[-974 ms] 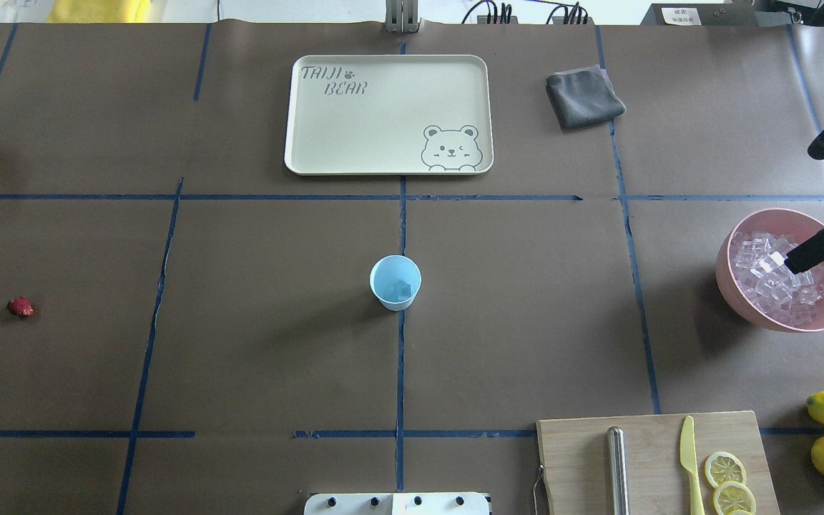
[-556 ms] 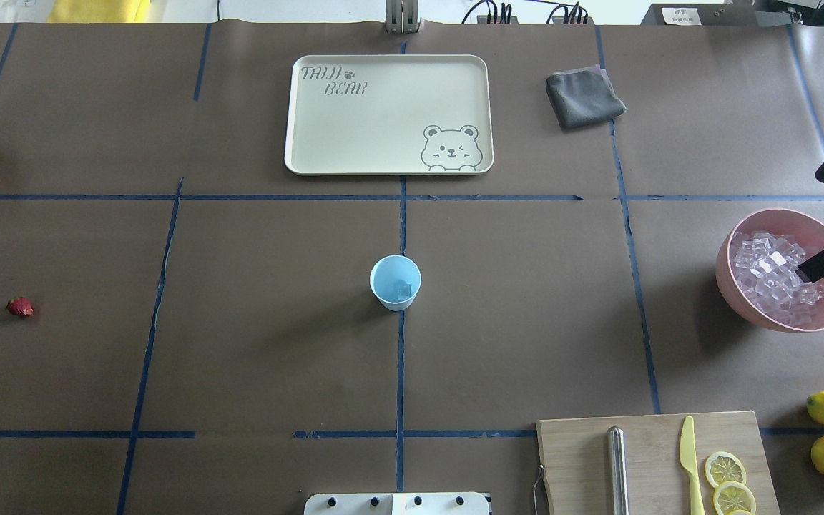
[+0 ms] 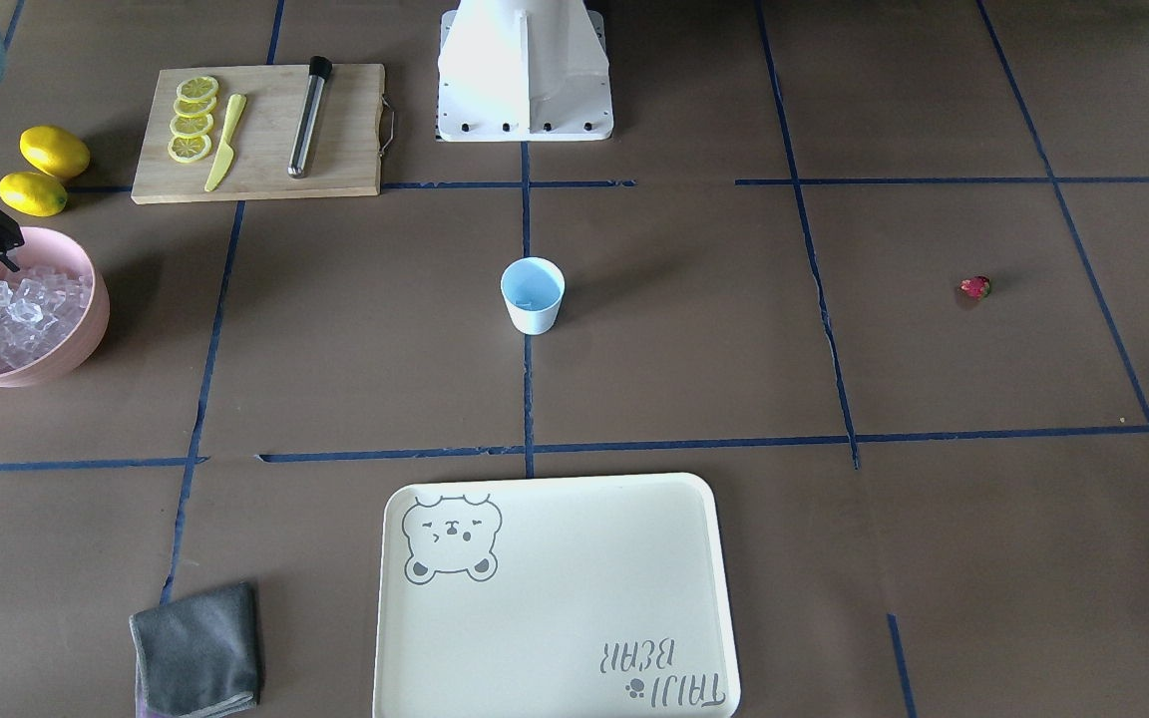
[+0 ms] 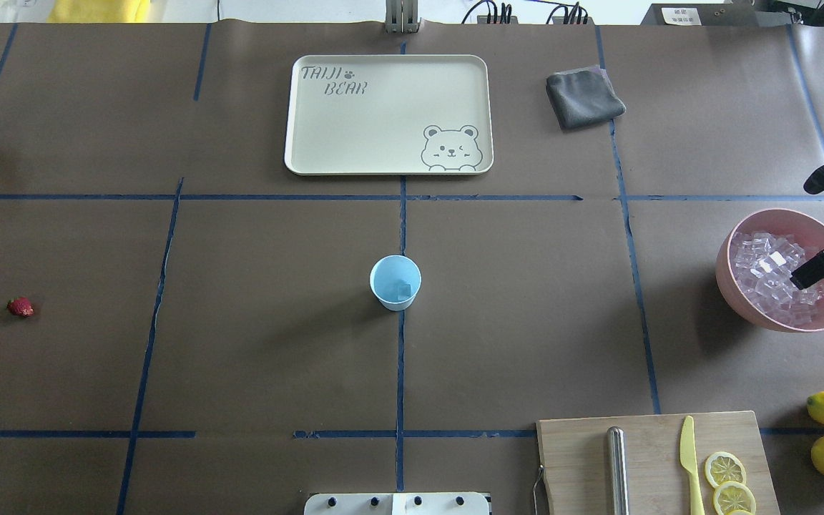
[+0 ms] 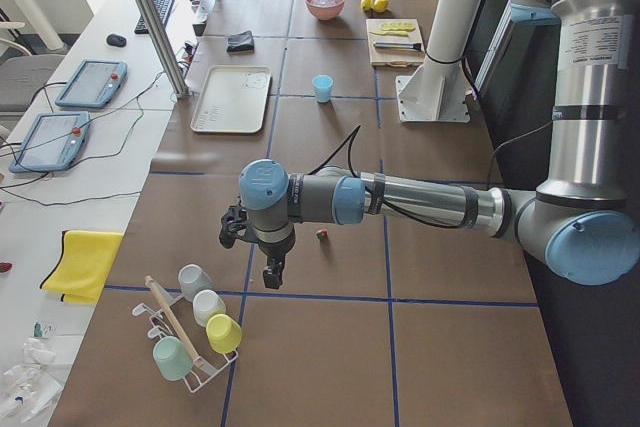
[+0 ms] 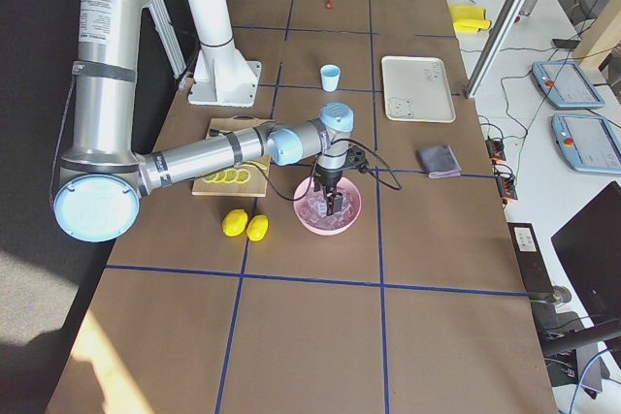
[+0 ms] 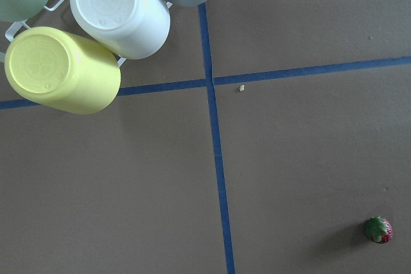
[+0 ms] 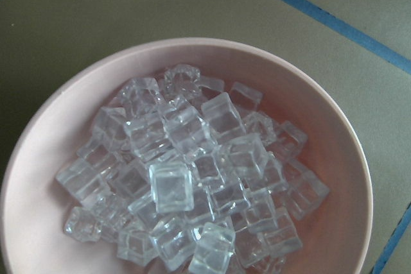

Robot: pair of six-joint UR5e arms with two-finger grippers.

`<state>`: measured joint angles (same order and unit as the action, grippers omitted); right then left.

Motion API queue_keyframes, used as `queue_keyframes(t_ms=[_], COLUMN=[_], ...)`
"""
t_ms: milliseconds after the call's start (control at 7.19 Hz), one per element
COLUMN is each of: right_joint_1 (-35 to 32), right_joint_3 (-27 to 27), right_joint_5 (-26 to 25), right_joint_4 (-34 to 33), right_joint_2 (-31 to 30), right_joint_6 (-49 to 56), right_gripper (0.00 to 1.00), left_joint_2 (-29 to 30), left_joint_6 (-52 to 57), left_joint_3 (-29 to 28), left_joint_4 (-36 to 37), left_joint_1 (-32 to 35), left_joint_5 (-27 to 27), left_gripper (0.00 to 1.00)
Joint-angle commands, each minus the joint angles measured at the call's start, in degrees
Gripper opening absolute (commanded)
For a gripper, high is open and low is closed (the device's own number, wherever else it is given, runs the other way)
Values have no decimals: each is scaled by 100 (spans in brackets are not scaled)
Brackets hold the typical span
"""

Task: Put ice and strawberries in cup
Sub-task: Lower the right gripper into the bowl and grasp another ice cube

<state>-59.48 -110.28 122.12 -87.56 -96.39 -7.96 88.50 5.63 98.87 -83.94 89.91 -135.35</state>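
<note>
Pinching an ice cube [image 8: 171,186] across flat faces seems best; it looks slippery. Whether the right end effector [image 4: 807,275] is open, I cannot tell.

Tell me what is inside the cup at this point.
One clear ice cube lies on the pale blue bottom of the cup. The strawberry is not in it; it sits apart on the table. The cup's near wall hides part of the bottom.
</note>
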Motion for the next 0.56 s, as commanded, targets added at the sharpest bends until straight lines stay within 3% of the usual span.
queue_keyframes(t_ms=[0,417], right_joint_1=[94,156], right_joint_3=[208,262], right_joint_5=[-4,14], right_joint_4=[2,2], right_joint_2=[111,156], right_joint_6=[22,14], right_gripper=[93,84], left_joint_2=[0,0], left_joint_6=[0,0], left_joint_3=[1,-8], left_joint_4=[0,-8], left_joint_1=[0,0], left_joint_5=[0,9], left_gripper=[100,100])
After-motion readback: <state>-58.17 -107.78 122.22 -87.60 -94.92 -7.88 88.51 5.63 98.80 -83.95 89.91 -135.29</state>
